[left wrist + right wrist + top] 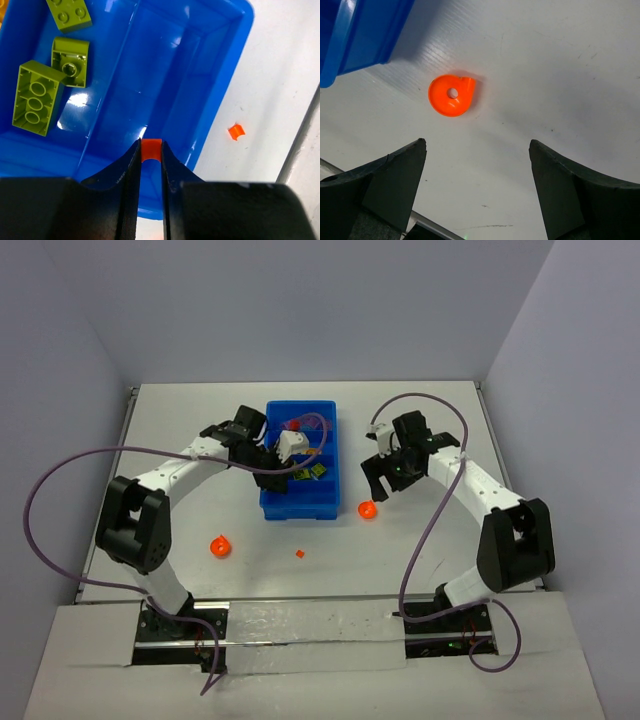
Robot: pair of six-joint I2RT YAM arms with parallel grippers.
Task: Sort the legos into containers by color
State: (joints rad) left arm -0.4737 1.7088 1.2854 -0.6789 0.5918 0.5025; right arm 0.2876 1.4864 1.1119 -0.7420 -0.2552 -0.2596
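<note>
Lego piece (150, 151), orange, is clamped in the left gripper (150, 146) over a tray (210, 90) compartment beside the lime legos (35, 97), likely for release. Right gripper (477, 150) is held spread above the round orange lego (451, 95) off the tray's near-right corner.

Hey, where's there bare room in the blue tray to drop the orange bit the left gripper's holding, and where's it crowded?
The compartment in front of the left gripper is bare, bordered by the outer wall of the blue tray and a divider. Crowded: the adjoining compartment, with three lime green legos. The orange piece should fit there.
</note>
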